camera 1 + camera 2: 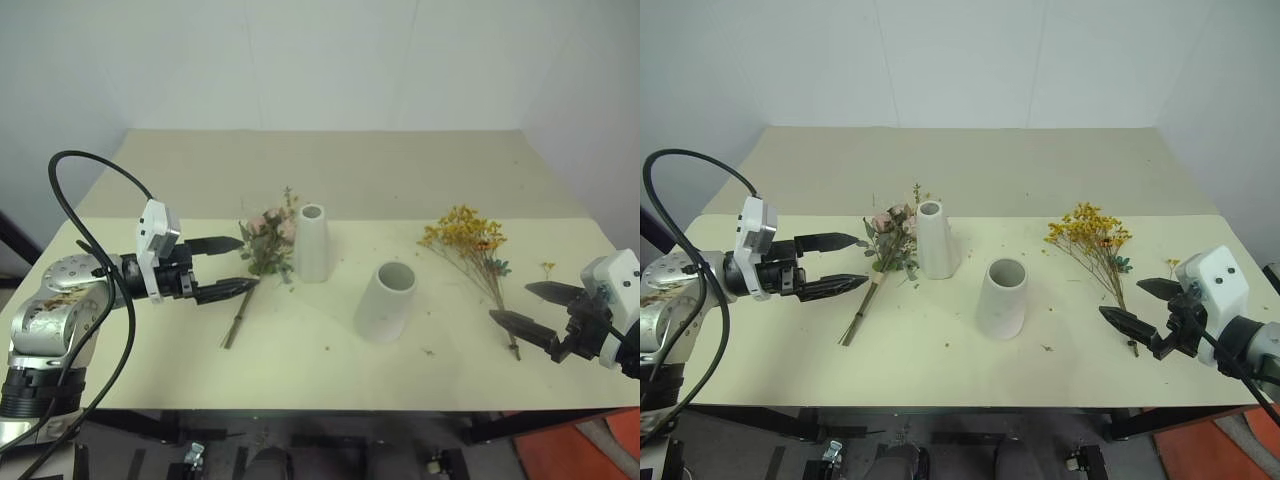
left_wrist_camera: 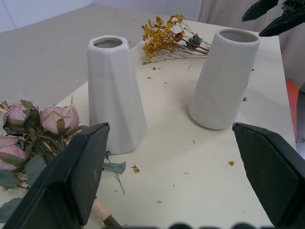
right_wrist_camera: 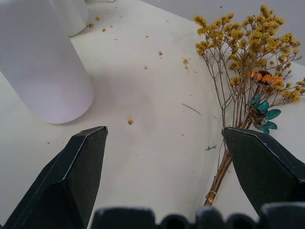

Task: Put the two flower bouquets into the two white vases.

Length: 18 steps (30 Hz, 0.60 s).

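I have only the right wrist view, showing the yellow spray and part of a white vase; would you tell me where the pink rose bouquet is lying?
Observer: The bouquet of dusty-pink roses with green leaves lies flat on the cream table, its heads just left of the tall, slim matte white vase.
Operator: Thank you. Is that tall vase standing upright?
Observer: Yes, it stands upright, with no flowers in it.
Operator: And what is the left gripper doing?
Observer: The left gripper is open beside the rose stems and holds nothing.
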Tool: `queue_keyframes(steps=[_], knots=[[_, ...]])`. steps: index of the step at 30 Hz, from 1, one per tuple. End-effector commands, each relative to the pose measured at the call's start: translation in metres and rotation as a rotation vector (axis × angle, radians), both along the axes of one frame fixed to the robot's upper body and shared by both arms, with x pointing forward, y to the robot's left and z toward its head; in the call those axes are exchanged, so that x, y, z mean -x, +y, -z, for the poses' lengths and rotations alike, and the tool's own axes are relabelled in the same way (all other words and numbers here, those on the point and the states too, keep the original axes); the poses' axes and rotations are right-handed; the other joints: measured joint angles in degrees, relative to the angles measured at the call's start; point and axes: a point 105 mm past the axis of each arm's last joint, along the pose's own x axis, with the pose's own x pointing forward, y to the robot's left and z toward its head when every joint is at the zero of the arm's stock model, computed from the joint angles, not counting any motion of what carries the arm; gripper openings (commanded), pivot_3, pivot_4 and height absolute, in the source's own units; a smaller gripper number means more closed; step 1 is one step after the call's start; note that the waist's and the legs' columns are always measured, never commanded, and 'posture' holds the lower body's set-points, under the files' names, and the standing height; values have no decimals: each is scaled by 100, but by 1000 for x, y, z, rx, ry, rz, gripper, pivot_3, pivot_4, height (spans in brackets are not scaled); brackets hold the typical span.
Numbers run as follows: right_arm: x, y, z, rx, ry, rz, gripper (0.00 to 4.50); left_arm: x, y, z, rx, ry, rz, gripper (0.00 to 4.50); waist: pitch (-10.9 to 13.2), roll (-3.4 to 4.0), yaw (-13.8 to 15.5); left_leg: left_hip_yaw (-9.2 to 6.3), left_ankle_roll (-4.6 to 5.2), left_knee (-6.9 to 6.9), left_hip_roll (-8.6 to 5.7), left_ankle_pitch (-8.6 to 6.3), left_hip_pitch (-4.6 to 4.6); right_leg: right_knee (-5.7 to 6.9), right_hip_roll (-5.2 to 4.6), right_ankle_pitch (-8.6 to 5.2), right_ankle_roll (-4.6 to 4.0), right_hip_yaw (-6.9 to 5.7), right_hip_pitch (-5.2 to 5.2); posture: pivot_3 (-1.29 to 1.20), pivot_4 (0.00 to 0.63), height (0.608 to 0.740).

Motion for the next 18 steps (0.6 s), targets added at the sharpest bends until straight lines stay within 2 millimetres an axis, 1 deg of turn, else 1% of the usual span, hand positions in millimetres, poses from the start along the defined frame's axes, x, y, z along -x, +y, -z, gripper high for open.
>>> queue_keyframes(steps=[1,11,18], knots=[[0,0,-9,28,-40,2,4476,1,-2,-11,-8,-45,18,4500,0,0,-1,0,0,0,0,0,0,0,0,0,0,0,0,0,150,740],[-2,0,-10,29,-45,7,4476,1,-2,-12,-6,-50,17,4500,0,0,0,0,0,0,0,0,0,0,0,0,0,0,0,0,150,740],[-6,-2,-9,35,-43,27,4476,1,-8,-16,-5,-68,38,4500,0,0,0,0,0,0,0,0,0,1,0,0,0,0,0,0,150,740]])
